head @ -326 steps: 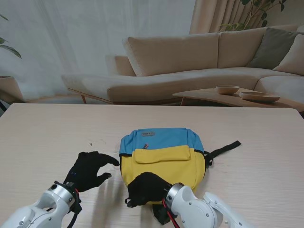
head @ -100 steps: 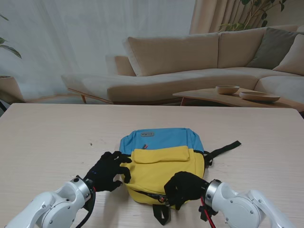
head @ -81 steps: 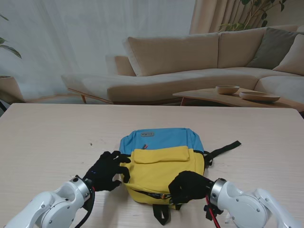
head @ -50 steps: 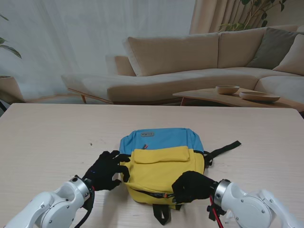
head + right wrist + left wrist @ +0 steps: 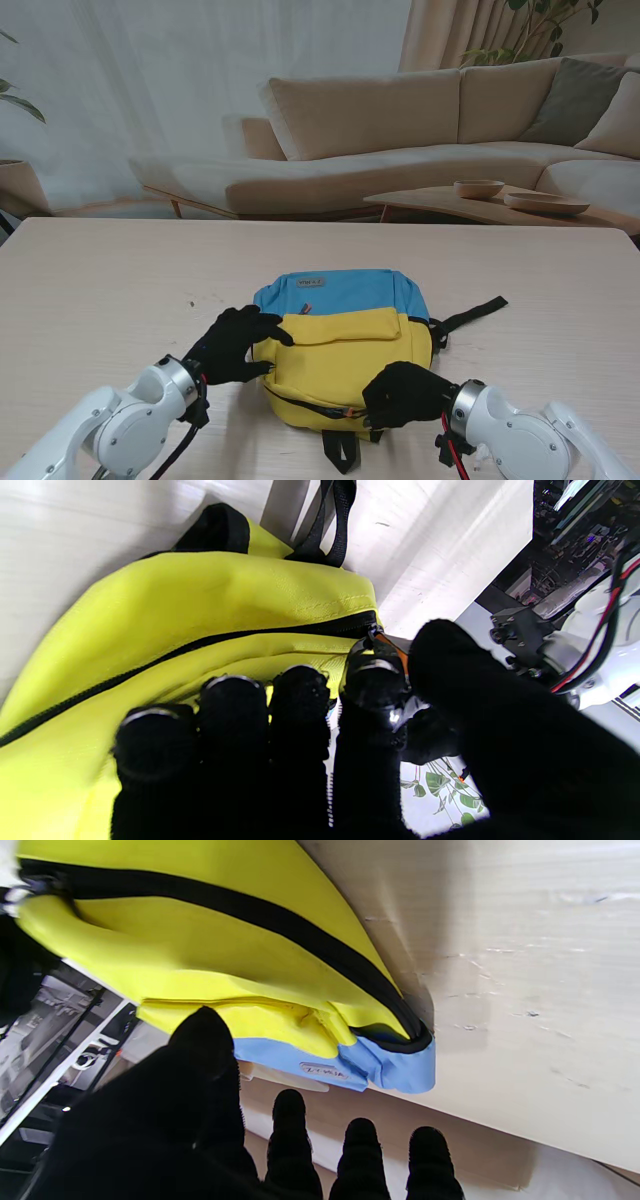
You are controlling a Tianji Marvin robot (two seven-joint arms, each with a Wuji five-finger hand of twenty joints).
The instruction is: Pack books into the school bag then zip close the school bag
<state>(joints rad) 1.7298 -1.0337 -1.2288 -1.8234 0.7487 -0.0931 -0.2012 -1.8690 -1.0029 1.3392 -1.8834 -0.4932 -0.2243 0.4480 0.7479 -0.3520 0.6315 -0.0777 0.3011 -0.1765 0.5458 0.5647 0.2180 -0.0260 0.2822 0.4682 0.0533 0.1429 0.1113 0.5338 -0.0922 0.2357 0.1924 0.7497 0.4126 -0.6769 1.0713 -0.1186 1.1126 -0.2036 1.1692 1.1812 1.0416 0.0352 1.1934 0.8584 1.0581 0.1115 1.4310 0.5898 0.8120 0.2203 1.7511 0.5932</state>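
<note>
The school bag (image 5: 340,345) lay flat on the bench (image 5: 90,290), its zipper line facing me. The right hand (image 5: 405,393) pinched the zipper pull (image 5: 377,652) at the bag's near edge, apparently to drag it shut. The left hand (image 5: 235,343), fingers spread and holding nothing, pressed the bag's left side, likely bracing it.

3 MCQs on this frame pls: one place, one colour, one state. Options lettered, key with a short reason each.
1. Where is the left hand?
A. on the bag's left side
B. on the sofa
C. at the far table edge

2. What colours is the school bag's body?
A. red and white
B. yellow and blue
C. all green

3. What is the right hand doing?
A. lying flat and open on the table
B. raised high over the bag
C. closed at the zipper on the bag's near edge

Key: 1 A, the left hand rests against the school bag. 2 B, yellow front with a blue far part. 3 C, the right hand pinches at the zipper in the right wrist view.
</note>
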